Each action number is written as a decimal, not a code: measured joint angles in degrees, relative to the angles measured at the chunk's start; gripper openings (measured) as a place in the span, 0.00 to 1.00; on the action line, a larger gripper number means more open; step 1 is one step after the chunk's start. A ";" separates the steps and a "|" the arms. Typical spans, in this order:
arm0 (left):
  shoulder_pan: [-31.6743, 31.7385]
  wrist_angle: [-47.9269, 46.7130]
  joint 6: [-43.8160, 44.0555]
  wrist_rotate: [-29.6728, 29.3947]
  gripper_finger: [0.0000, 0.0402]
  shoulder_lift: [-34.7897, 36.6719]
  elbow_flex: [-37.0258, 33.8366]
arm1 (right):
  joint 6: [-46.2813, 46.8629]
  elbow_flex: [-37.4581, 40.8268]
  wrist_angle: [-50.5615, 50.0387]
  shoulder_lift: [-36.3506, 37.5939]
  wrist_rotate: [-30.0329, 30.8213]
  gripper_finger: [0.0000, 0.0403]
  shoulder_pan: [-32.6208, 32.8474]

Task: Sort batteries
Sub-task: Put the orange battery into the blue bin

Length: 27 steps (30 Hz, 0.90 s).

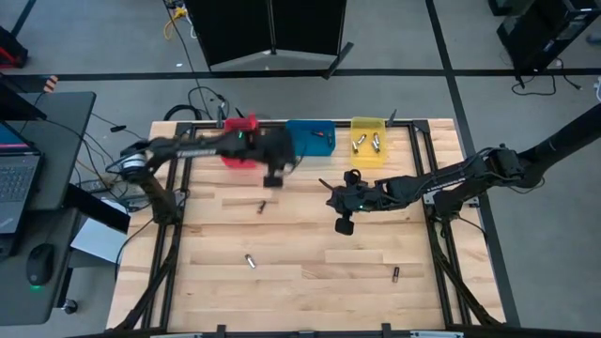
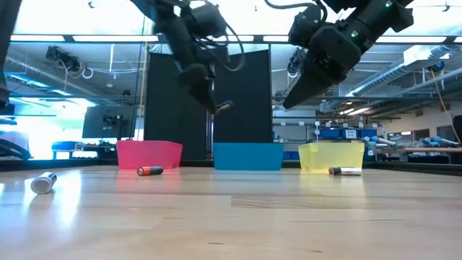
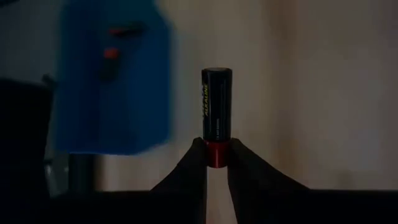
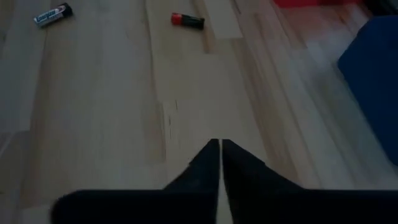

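My left gripper (image 1: 272, 176) hangs above the table in front of the red bin (image 1: 239, 141) and the blue bin (image 1: 310, 139). It is shut on a black battery with a red end (image 3: 216, 102), which also shows in the low view (image 2: 223, 107). My right gripper (image 1: 340, 201) is shut and empty, high over the table's middle in front of the yellow bin (image 1: 367, 141); its shut fingers show in the right wrist view (image 4: 217, 148). Loose batteries lie on the table (image 1: 262, 207), (image 1: 251, 260), (image 1: 395, 274). My left gripper pinches the battery's red end (image 3: 216, 149) between its two fingertips, only at their free ends. The black body sticks out past the fingertips, crosswise to the fingers. The battery is lifted clear, well above the table.
The three bins stand in a row along the table's far edge; the yellow one holds several batteries (image 1: 366, 143), and the blue one holds some too (image 3: 115, 43). Bare wood lies between the loose batteries. A desk with a laptop (image 1: 19, 188) stands left of the table.
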<state>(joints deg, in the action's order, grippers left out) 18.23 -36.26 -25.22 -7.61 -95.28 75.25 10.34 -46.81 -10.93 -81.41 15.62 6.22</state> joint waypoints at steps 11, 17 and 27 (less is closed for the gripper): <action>13.85 -13.44 -1.59 6.96 0.11 -25.62 33.35 | 0.36 1.38 0.06 -0.02 0.61 0.03 -2.40; 16.28 -16.46 -1.58 9.93 0.11 -36.20 44.15 | 1.30 2.75 0.14 -0.02 0.35 0.04 -3.57; 17.38 -20.78 -2.82 10.35 0.11 -43.25 49.30 | 4.10 4.72 0.69 -0.04 -0.24 0.02 -3.80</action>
<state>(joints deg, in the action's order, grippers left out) 35.62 -57.04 -28.05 2.74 -138.53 124.55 14.43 -42.09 -10.23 -81.45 15.38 2.42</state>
